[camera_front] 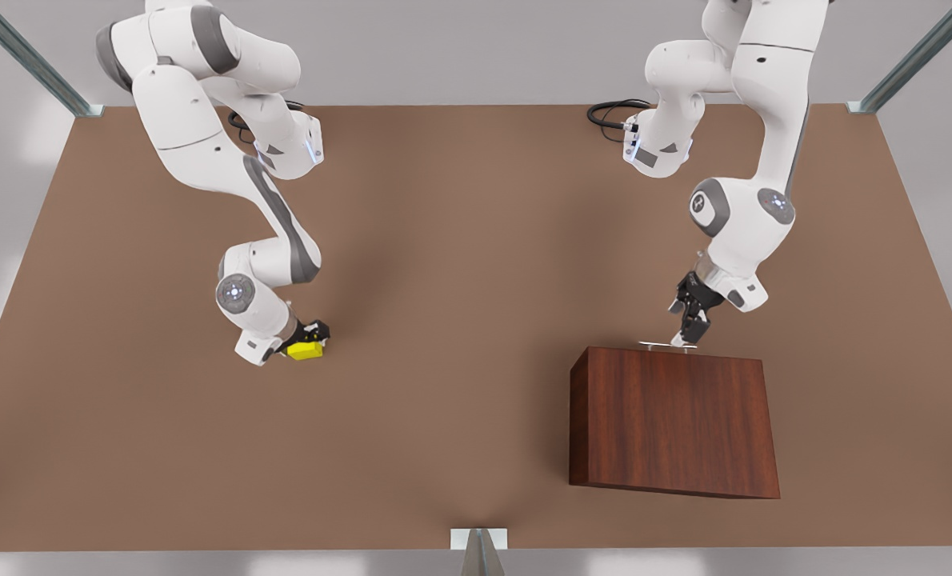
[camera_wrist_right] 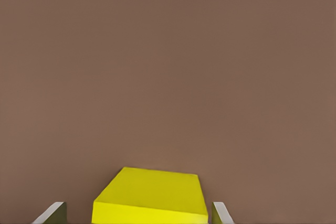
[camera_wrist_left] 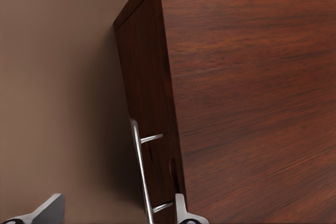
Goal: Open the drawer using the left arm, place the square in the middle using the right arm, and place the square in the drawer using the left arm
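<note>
- Drawer (camera_front: pixel 671 349) sits shut in the cabinet (camera_front: pixel 674 420) on the front view's right; its handle (camera_front: pixel 668 346) faces the arms, long axis running side to side.
- Your left gripper (camera_front: pixel 690 326) has its fingers (camera_wrist_left: pixel 181 211) apart around the handle: close, then pull straight out.
- Square (camera_front: pixel 306 350) lies on the table (camera_front: pixel 460 320) at the front view's left, between your right gripper's (camera_front: pixel 310 340) spread fingers (camera_wrist_right: pixel 220 214), not visibly clamped; it has no long axis.

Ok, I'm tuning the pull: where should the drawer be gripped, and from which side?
Grip the silver bar handle midway between its two posts, coming down from above at the drawer front of the cabinet. The bar stands off the wood, leaving finger room behind it. The open left end effector straddles it there.
</note>
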Robot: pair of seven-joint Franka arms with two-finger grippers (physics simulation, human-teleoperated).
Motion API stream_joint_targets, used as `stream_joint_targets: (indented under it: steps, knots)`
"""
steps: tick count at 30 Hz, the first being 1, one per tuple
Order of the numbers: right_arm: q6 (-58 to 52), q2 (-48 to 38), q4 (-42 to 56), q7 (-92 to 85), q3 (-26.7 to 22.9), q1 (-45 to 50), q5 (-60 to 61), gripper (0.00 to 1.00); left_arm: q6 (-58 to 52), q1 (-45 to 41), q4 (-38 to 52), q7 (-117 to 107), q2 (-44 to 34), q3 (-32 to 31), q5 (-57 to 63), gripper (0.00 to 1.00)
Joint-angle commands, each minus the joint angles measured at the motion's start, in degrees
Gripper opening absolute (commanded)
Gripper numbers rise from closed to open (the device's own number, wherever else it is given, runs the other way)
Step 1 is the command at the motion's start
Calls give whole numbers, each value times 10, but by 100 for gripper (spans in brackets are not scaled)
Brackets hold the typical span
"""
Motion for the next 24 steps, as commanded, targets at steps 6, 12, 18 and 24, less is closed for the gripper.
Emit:
stream_joint_targets:
  steps: [6, 12, 18, 24]
  knots:
    - [35, 20, -9, 1, -3, 7, 0, 100, 2, -2, 0, 0, 22, 0, -22, 100]
    - [30, 20, -7, -3, -8, 8, -1, 73, 26, -2, 1, 0, 43, 0, -23, 100]
    - [26, 18, -4, 0, -8, 8, -1, 66, 23, -2, 0, 0, 52, 0, -24, 100]
    - [16, 1, 0, -1, -7, 10, -9, 67, 17, -2, -1, -1, 51, 0, -27, 100]
